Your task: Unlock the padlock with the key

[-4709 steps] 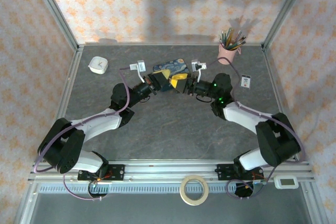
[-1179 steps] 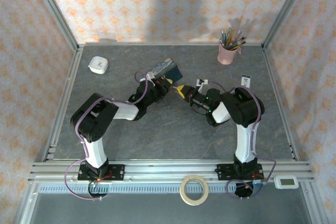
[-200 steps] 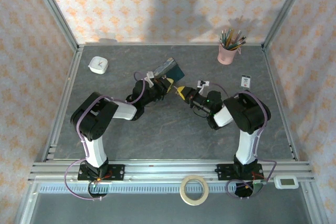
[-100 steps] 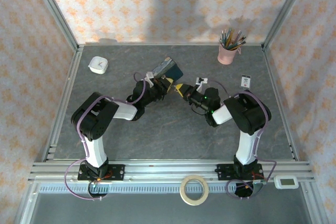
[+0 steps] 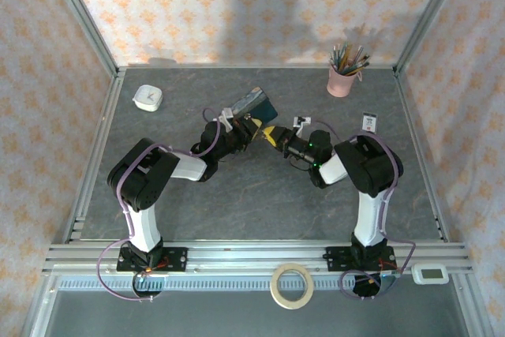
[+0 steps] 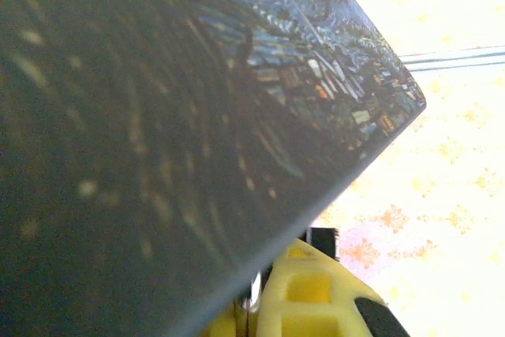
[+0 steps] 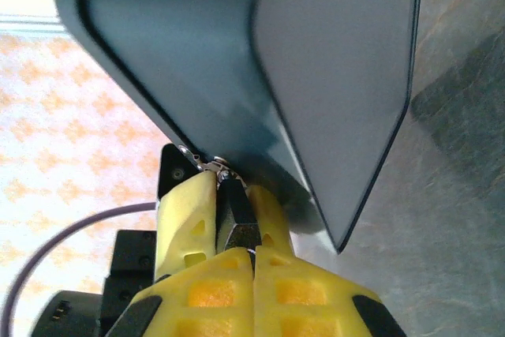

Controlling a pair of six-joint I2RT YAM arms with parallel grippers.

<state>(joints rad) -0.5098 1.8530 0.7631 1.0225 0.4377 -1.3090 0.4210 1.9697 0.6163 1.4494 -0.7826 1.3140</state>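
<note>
The blue starry-night box [image 5: 251,103] stands tilted off the table between my two grippers. My right gripper [image 5: 273,134] sits under the box's open edge. In the right wrist view the right gripper [image 7: 230,187] is shut at the lower end of a small dark grey metal piece, the padlock [image 7: 237,222]. The padlock's top meets silvery bits at the rim of the box [image 7: 237,53]. My left gripper [image 5: 249,126] is pressed close under the box [image 6: 197,100]. Its fingers [image 6: 316,305] are shut on the padlock.
A pink cup of pencils [image 5: 344,76] stands at the back right, with a small card [image 5: 368,121] lying near it. A white round timer [image 5: 147,98] sits at the back left. A tape roll [image 5: 291,285] and a white device [image 5: 430,274] lie on the near rail.
My right gripper and forearm have come down. The left arm and the box have come down too; the left gripper has stayed almost shut, and the right one has closed.
</note>
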